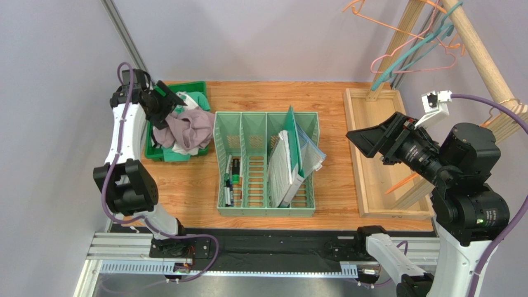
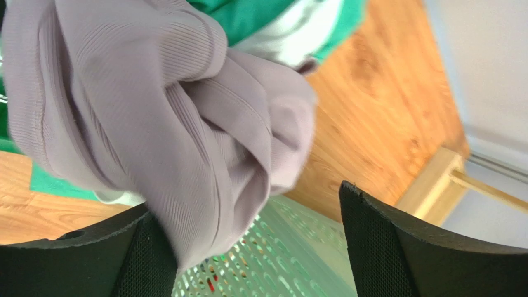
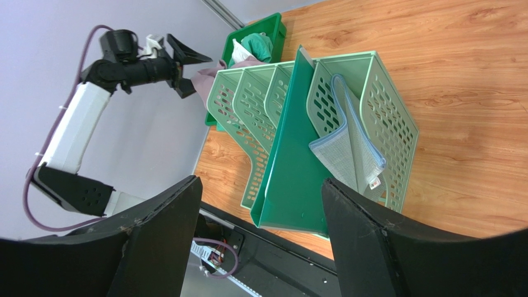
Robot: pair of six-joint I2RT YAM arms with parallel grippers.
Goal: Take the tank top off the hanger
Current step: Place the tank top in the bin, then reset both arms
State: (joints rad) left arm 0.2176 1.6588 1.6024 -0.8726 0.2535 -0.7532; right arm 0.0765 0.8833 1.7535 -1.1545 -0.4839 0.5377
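Release step, I judge: mauve tank top [image 1: 186, 127] lies heaped on the green bin [image 1: 162, 154], off the hangers [image 1: 414, 49]; left end effector [image 1: 166, 102] stands apart over it; right end effector [image 1: 367, 140] apart, empty; next, lift clear without snagging.

Wood tbl [image 1: 334, 185] carries green bin [image 1: 158, 153] at L; mint file rack [image 1: 266, 211] ctr; wooden tray [image 1: 372, 130] at R.

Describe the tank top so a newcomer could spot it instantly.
Start at the far left corner of the wooden table, where a green bin sits beside the mint file organiser. The tank top is the crumpled garment heaped on that bin, spilling over its edge next to the open left gripper. It's the only mauve-grey, ribbed fabric there; beside it lie a teal cloth and a white cloth.
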